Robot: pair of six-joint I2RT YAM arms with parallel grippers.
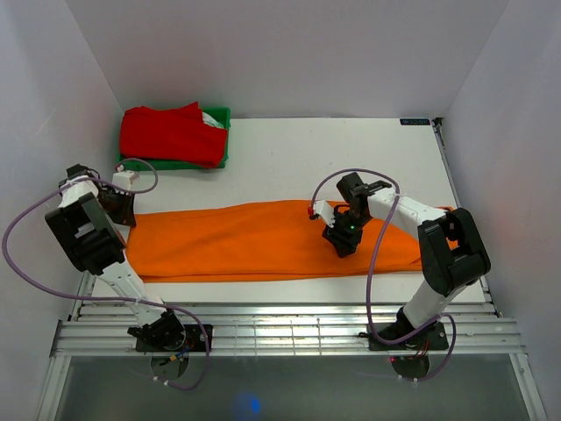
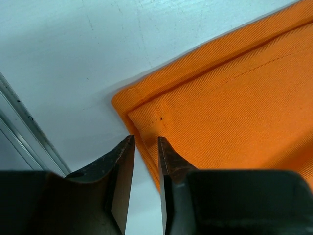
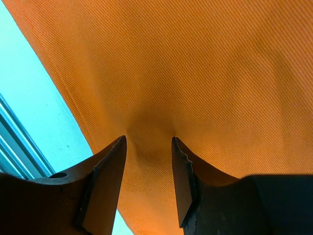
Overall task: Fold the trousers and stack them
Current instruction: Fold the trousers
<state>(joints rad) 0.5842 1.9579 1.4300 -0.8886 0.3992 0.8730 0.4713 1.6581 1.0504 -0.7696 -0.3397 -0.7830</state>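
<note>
Folding seems barely begun: the trousers lie in one long strip, the right claw pinching a pucker beneath it, the left claw narrow around their end corner, grip uncertain.

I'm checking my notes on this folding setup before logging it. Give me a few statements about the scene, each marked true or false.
1. The trousers lie stretched lengthwise across the table. True.
2. The red garment lies on the trousers. False: it is draped over the green bin at the far left, apart from them.
3. The left end effector is at a corner of the trousers. True.
4. The right end effector hovers over bare table. False: it is down on the trousers, with cloth puckered between its fingers.
</note>
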